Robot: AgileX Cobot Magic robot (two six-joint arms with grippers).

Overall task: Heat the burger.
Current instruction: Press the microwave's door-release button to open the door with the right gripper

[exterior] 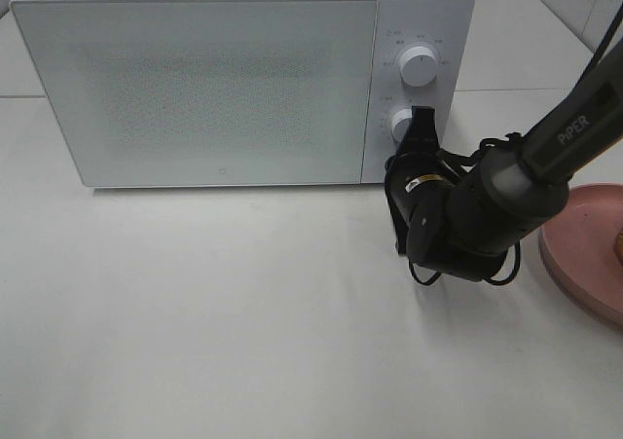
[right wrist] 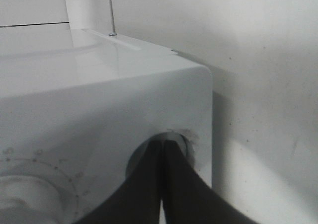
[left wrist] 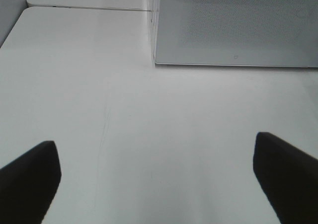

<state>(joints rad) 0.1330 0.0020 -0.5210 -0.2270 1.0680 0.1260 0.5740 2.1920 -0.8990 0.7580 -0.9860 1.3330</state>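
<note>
Left gripper [left wrist: 159, 184] wide open, nothing between the jaws; both dark fingers [left wrist: 30, 179] hang over bare white table [left wrist: 149, 114]. Faint scratch [left wrist: 103, 134] runs near-to-far on the tabletop. Far side: microwave [left wrist: 238, 25], left front corner and speckled door visible, sitting on the table. Tabletop seam [left wrist: 89, 8] further back.

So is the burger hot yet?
Not yet. Done: the door of the white box-shaped microwave is shut; I can't tell where the burger is. In hand: the right black gripper, fingers together, is at the lower round white knob. Left: setting it, heating.
</note>
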